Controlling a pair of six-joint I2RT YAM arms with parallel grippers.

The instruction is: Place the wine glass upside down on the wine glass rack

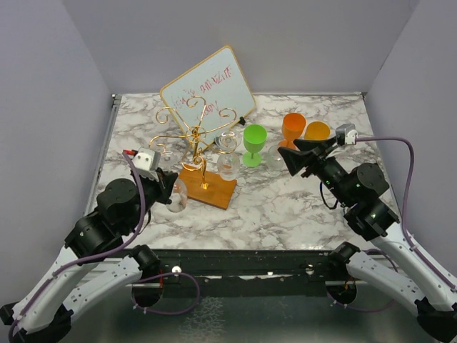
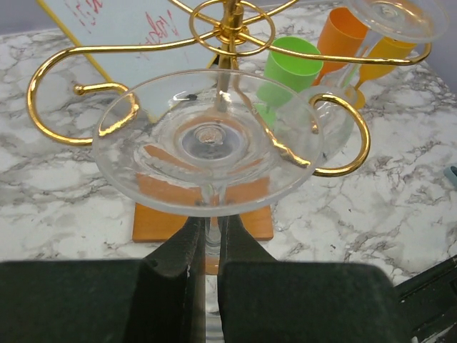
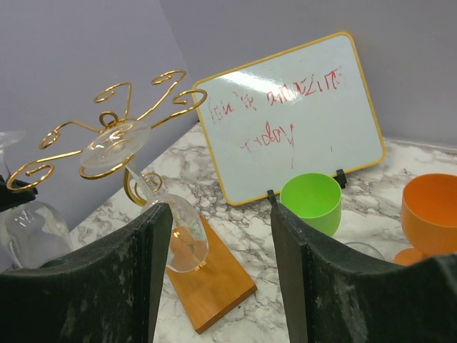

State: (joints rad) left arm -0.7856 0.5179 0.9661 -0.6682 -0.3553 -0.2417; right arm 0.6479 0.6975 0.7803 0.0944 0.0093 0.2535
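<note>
Gripped the clear wine glass [image 2: 207, 139] by its stem with the tightly pinched left gripper [image 2: 207, 239], foot near the gold wine glass rack [image 1: 214, 193]; found right gripper [image 3: 218, 214] parted, empty.

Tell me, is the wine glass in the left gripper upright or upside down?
Upside down: the left gripper pinches the wine glass stem, foot up, bowl hanging below in the right wrist view.

Bright, even overhead light; glare on the whiteboard [image 3: 293, 118]; soft shadows, sharp focus.
</note>
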